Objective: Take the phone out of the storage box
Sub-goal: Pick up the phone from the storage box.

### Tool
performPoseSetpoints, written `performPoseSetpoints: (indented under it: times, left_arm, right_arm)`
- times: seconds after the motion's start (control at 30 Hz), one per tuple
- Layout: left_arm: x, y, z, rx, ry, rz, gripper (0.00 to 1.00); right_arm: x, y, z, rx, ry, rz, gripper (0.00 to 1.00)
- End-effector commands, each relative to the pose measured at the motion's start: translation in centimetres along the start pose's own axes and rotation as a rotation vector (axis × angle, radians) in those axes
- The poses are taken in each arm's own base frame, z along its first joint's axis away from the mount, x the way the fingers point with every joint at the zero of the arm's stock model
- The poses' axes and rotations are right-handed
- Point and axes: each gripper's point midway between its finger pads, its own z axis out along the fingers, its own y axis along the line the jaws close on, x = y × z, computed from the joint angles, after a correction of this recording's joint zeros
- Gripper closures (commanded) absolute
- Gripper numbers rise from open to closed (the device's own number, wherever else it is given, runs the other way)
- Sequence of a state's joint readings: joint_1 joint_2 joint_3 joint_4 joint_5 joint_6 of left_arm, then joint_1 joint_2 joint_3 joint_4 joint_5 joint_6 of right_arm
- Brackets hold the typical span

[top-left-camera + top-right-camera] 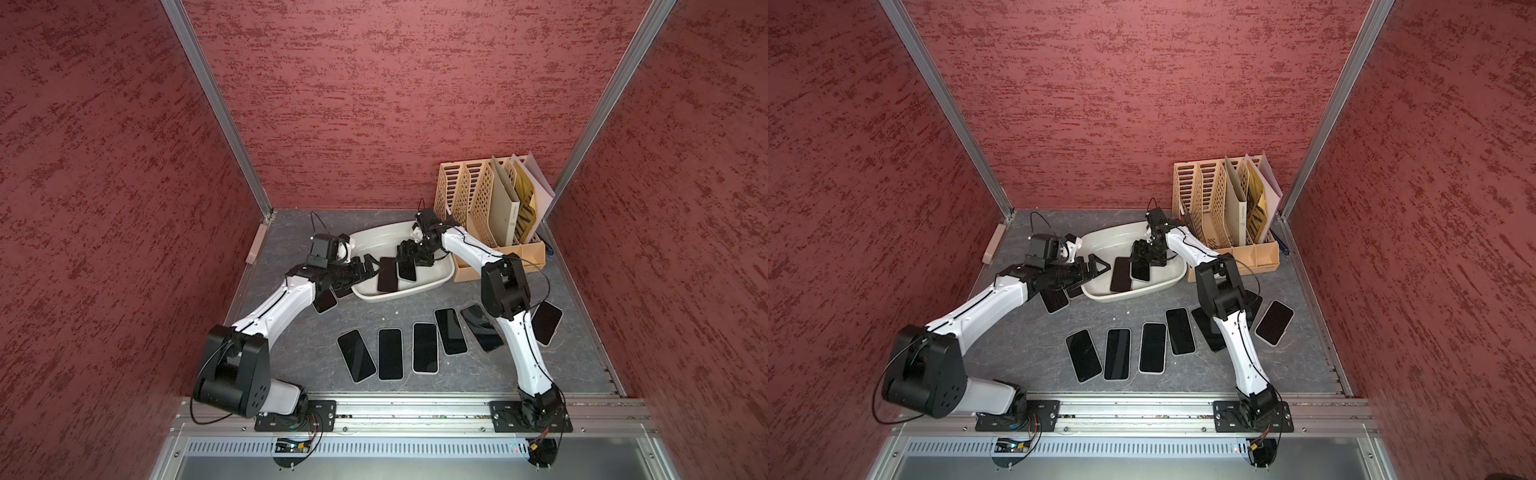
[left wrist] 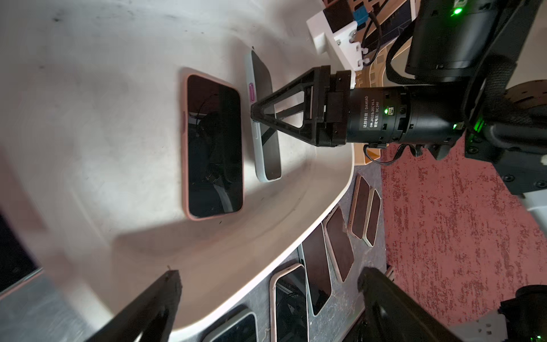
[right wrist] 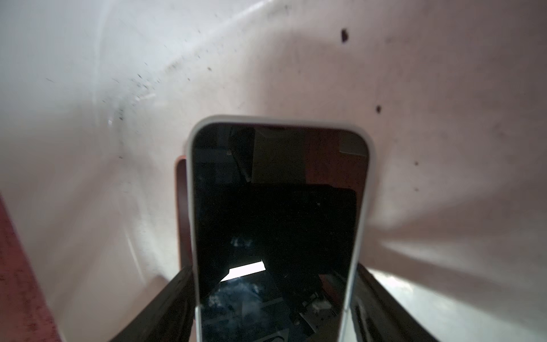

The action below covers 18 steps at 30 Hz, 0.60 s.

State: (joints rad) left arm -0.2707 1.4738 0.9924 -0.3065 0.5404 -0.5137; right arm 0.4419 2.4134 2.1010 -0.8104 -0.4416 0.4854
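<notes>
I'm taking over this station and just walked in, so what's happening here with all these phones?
The robot is taking phones out of the white storage box. The right gripper is closed on the long edges of the light-cased phone, which is inside the box and not yet out. A pink-cased phone lies flat beside it. The left gripper hovers open at the box's rim, holding nothing. Several other phones lie on the table in front.

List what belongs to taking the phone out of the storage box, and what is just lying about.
Job: storage box; pale-cased phone clamped in the right gripper; pink-cased phone beside it; open left gripper.
Lying about: beige file organizer; phones on the table.
</notes>
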Motion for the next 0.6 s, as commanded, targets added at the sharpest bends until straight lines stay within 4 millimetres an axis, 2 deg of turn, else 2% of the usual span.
performPoseSetpoints:
  times: [0.0,0.17,0.33,0.5,0.53,0.57]
  left_arm:
    - [-2.0,-1.5,2.1,0.033,-0.022,0.073,0.06]
    - [-2.4,-1.8,5.1,0.019,0.057,0.062,0.12]
    - [-3.1,-2.4,6.1,0.005,0.058,0.084,0.19]
    - [-3.3,-2.9,6.7,0.024,0.067,0.074,0.34]
    - [-3.4,-3.2,6.7,0.035,0.062,0.072,0.39]
    - [-3.4,-3.4,6.8,0.046,0.063,0.066,0.48]
  right_arm:
    - [-1.9,6.2,-4.8,-0.209,-0.087,-0.011,0.35]
    - [-1.0,8.1,-7.3,-0.28,-0.092,0.006,0.35]
    - [0.5,9.5,-9.0,-0.303,-0.086,-0.014,0.35]
    - [2.0,10.7,-9.9,-0.323,-0.087,-0.022,0.35]
    - [2.3,10.9,-9.9,-0.324,-0.08,-0.024,0.35]
    - [2.6,11.1,-9.9,-0.325,-0.077,-0.027,0.35]
